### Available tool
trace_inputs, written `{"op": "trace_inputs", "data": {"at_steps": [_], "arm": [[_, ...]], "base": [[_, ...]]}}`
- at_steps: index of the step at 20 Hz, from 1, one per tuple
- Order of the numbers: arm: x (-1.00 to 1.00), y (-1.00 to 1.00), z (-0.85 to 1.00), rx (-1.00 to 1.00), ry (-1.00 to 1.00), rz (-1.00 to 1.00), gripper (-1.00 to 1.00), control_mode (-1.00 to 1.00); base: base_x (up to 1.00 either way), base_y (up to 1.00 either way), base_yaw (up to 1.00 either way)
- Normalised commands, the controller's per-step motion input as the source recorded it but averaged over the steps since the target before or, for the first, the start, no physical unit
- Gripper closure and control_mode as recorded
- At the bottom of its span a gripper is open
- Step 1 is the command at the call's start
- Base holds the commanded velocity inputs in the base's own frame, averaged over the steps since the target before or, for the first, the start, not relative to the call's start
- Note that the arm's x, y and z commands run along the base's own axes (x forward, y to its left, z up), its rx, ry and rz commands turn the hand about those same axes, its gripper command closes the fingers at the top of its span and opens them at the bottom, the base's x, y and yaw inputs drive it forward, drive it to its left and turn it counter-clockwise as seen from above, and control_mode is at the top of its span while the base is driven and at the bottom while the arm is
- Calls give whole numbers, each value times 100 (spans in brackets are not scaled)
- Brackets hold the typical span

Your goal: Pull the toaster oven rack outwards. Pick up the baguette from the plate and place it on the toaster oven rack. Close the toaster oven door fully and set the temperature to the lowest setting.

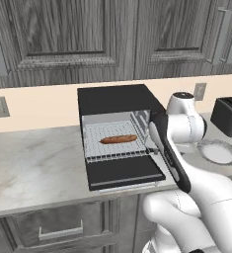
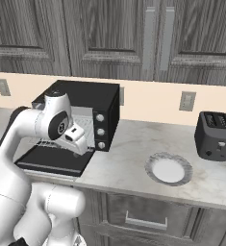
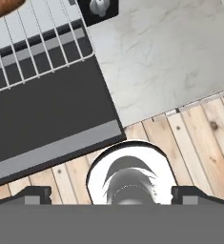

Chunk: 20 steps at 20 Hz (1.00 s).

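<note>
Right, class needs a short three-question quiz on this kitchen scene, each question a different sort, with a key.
1. True or false: the baguette lies on the toaster oven rack.
2. Multiple choice: the toaster oven door is A) shut upright, B) folded down flat, C) missing.
3. Fill the gap: the plate sits on the counter between the toaster oven and the black slot ____.

Key: 1 true. 2 B. 3 toaster.
</note>
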Motion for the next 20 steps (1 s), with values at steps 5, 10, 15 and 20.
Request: {"op": "trace_inputs", "data": {"at_steps": [5, 10, 15, 20], "arm": [[26, 27, -20, 0, 1, 0, -100, -100], [19, 26, -16, -1, 3, 0, -100, -100], [12, 23, -23, -3, 9, 0, -100, -100], [4, 22, -16, -1, 6, 0, -100, -100]], "base": [[0, 0, 0], [0, 0, 0], [0, 0, 0], [0, 0, 0]]}}
